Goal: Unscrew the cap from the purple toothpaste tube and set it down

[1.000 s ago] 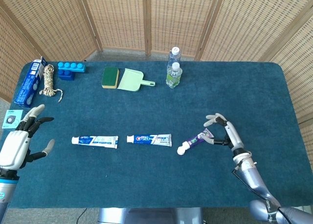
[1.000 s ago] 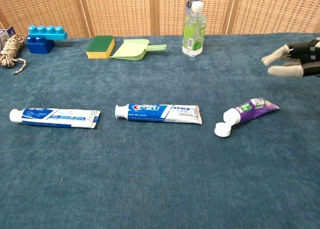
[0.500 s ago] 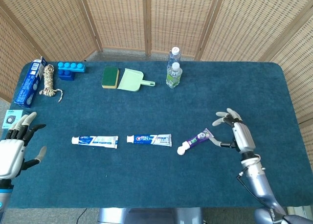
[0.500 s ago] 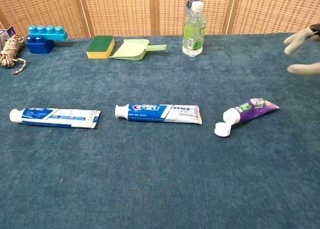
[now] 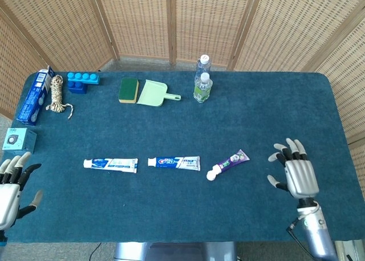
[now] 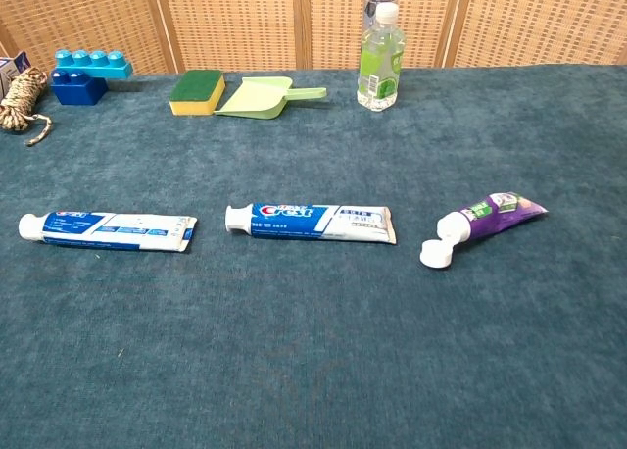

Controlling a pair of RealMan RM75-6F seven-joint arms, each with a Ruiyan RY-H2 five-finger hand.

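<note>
Three toothpaste tubes lie in a row on the blue cloth, and the purple toothpaste tube [image 5: 231, 161] is the rightmost one, flat on the table with its nozzle end pointing toward the middle tube. The white cap [image 6: 435, 255] sits on the cloth touching or just beside that nozzle, so to me it looks like the cap is already off and set down, job basically done. The right hand [image 5: 297, 172] is near the table's front right edge, well apart from the tube, fingers spread and holding nothing; the left hand [image 5: 11, 187] is at the front left corner, also fingers apart and empty. Neither hand shows in the chest view. What could go wrong from here, as far as I can judge: the cap is small and round, so any nudge from a hand sweeping across could roll it off toward the edge, and an open tube lying flat could ooze paste onto the cloth if something pressed on it. Also I can't fully rule out that the cap is only leaning on the nozzle rather than clear of it. As for writing, the middle tube [image 6: 312, 222] clearly says "Crest" in the chest view. The left tube [image 6: 106, 230] has blue print I can't read, and the purple tube's green label is too small to make out.
</note>
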